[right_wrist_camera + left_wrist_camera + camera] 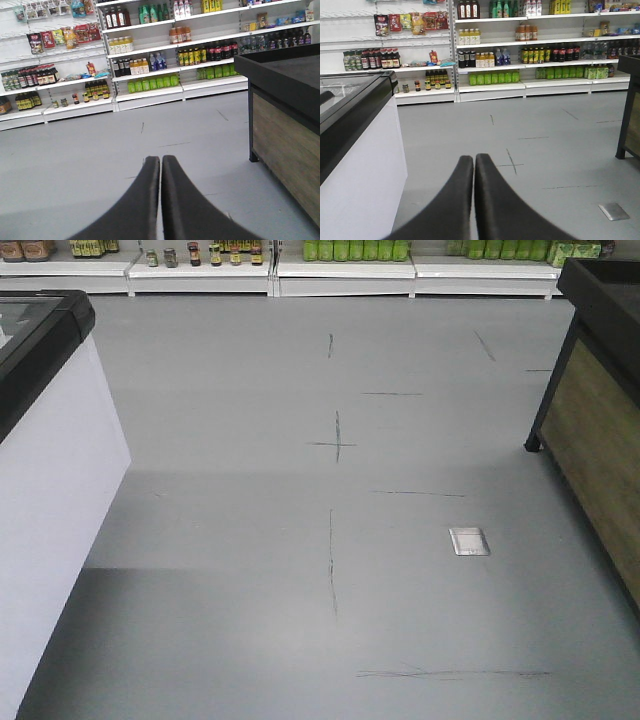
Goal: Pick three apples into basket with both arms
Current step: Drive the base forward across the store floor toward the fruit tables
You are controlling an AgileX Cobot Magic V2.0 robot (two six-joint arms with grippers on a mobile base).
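No apples and no basket show in any view. My left gripper is shut and empty, its two black fingers pressed together, pointing over the grey shop floor. My right gripper is likewise shut and empty, pointing over the floor toward the shelves. Neither arm shows in the front view.
A white chest freezer with a black rim stands at the left, also in the left wrist view. A wood-sided display stand with a black top stands at the right. Stocked shelves line the far wall. A metal floor plate lies ahead.
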